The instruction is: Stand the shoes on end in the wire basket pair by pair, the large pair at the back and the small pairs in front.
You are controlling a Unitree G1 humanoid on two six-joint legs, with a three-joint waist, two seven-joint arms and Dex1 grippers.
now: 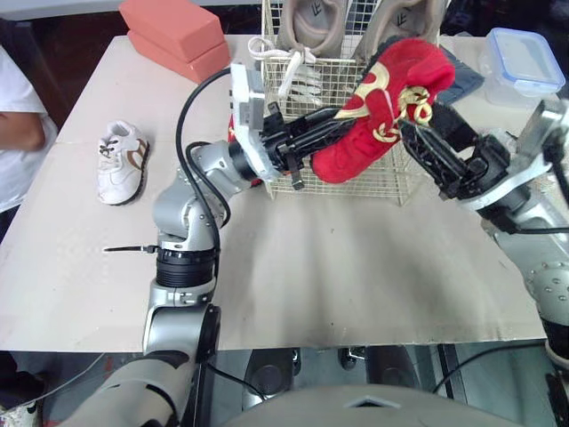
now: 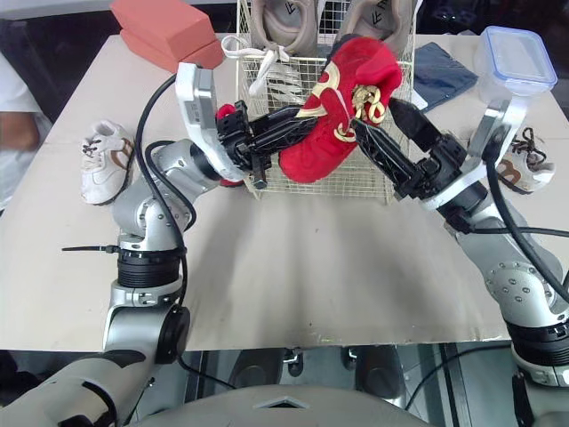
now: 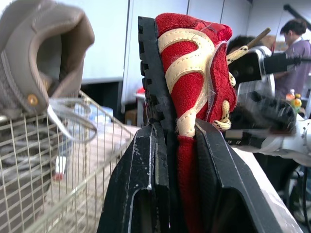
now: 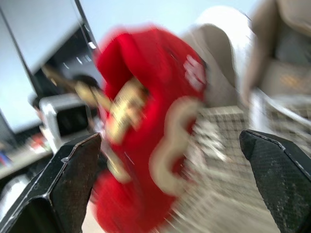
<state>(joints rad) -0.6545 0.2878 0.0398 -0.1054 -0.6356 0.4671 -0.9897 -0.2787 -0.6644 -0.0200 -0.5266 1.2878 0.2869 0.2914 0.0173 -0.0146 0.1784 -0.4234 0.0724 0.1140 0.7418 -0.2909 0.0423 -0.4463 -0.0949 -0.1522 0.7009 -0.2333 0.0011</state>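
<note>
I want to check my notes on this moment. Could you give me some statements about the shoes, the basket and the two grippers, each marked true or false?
1. The left gripper is shut on the red shoe. True.
2. The right gripper is also clamped on the red shoe. False: its fingers stand wide apart.
3. The large beige shoes stand on end at the back of the wire basket. True.
4. The white shoe on the robot's left is inside the basket. False: it lies on the table, outside the basket.
</note>
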